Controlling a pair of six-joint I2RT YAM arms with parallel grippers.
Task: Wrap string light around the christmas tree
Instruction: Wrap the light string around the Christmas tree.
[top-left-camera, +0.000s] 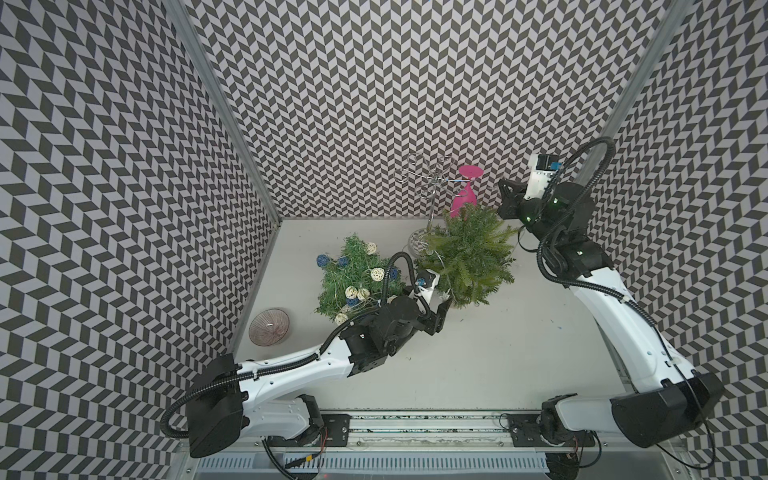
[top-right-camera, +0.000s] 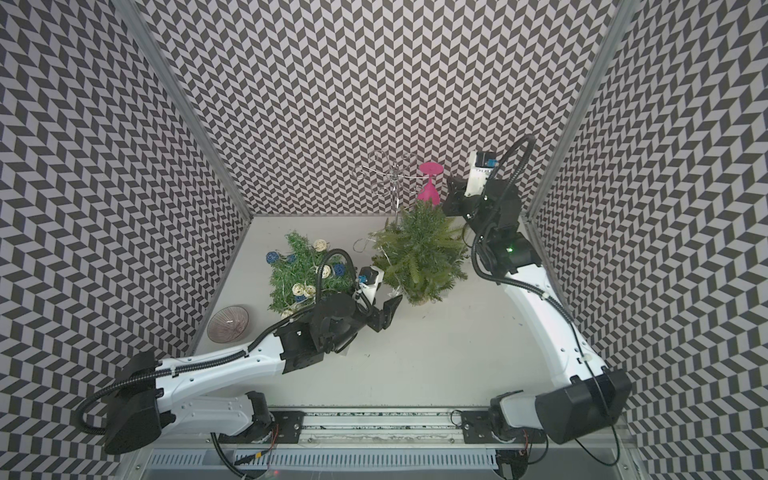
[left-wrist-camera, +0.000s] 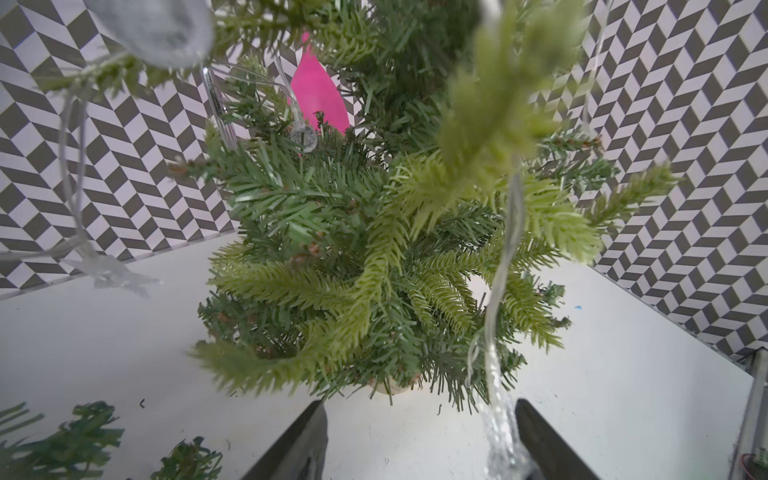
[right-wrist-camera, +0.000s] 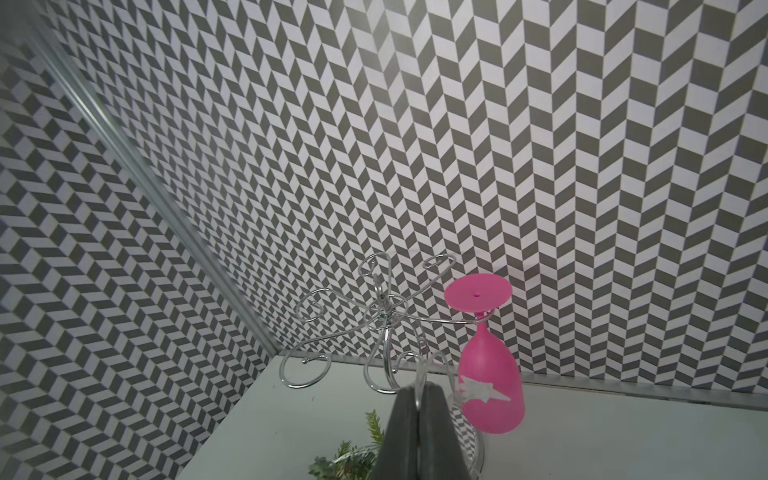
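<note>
Your left claw (top-left-camera: 439, 316) sits low beside the foot of the Christmas tree (top-left-camera: 465, 257), on the side toward the robot's base. Its jaws are spread wide and pinch nothing. In the left wrist view, a clear strand of the string light (left-wrist-camera: 505, 257) hangs down through the branches. It drops between the claw's fingers (left-wrist-camera: 548, 449), close against one of them but not clamped. More clear wire lies over the upper branches there, and a star bulb (left-wrist-camera: 112, 276) dangles off to the side of the tree, above the tabletop (left-wrist-camera: 623, 374).

Your right claw (top-left-camera: 505, 193) is raised near the back wall, just beyond the tree's top. In the right wrist view its fingers are pressed together on a thin loop of the string light (right-wrist-camera: 419, 374). Another star-shaped bulb hangs just past them, in front of the pink wine glass (right-wrist-camera: 490, 386).

The Christmas tree stands upright toward the back right of the tabletop, just in front of the wire glass rack (top-left-camera: 432, 183). The pink wine glass hangs upside down from that rack.

To the left, in both top views, a second decorated tree (top-left-camera: 357, 278) carries blue and cream woven balls. It is partly hidden by your left arm. A ribbed bowl (top-left-camera: 269, 327) rests near the left wall, apart from both trees.
</note>
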